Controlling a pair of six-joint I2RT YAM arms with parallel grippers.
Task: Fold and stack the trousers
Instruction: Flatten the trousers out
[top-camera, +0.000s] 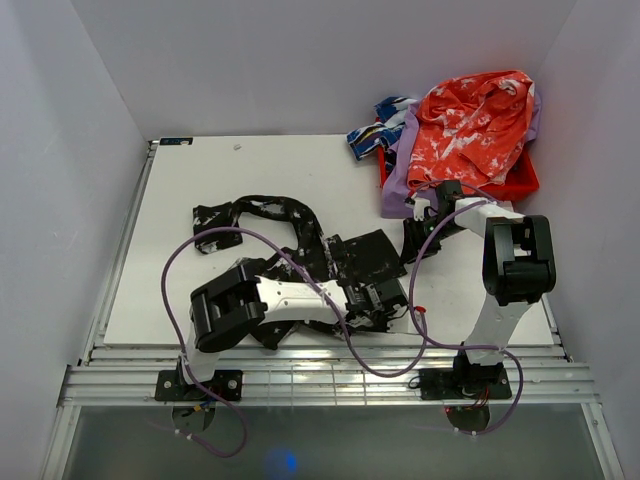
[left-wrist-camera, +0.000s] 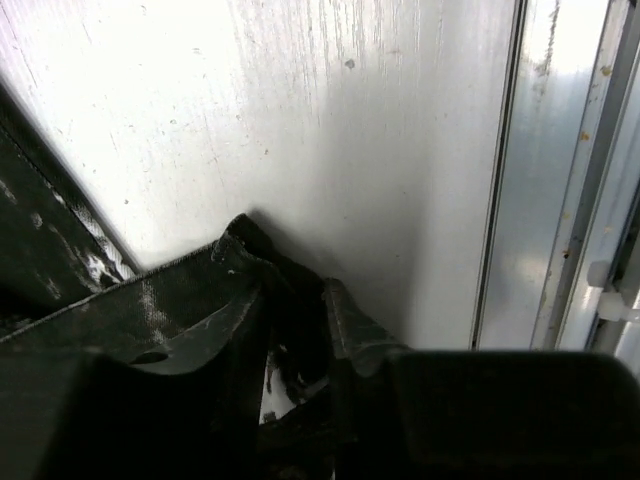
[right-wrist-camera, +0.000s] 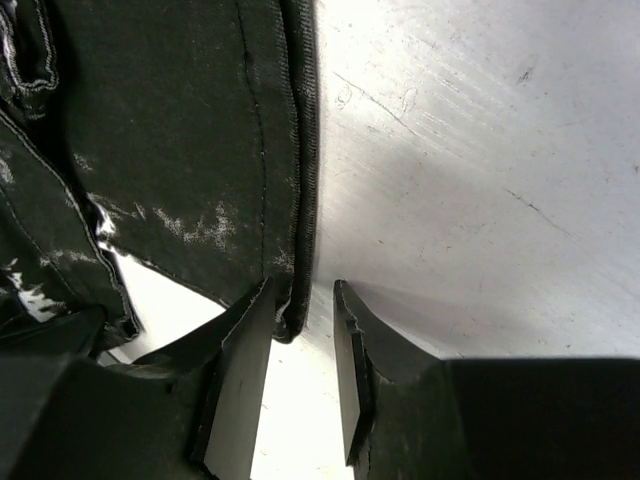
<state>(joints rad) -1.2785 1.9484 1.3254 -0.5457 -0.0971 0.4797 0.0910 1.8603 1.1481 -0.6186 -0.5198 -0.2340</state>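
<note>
Black trousers (top-camera: 290, 245) with shiny white flecks lie spread on the white table (top-camera: 200, 170). My left gripper (top-camera: 388, 300) is at their near right corner. In the left wrist view it (left-wrist-camera: 290, 270) is closing on a fold of the black cloth (left-wrist-camera: 295, 340). My right gripper (top-camera: 415, 240) is at the trousers' right edge. In the right wrist view it (right-wrist-camera: 304, 290) is open, low over the table (right-wrist-camera: 470, 150). The trousers' hem (right-wrist-camera: 296, 200) reaches between the fingertips, against the left finger (right-wrist-camera: 240, 370).
A red basket (top-camera: 525, 182) at the back right holds a red patterned garment (top-camera: 470, 120), with a blue-white garment (top-camera: 375, 130) beside it. Metal rails (top-camera: 300, 365) run along the table's near edge, also seen in the left wrist view (left-wrist-camera: 570, 200). Purple cables loop around both arms.
</note>
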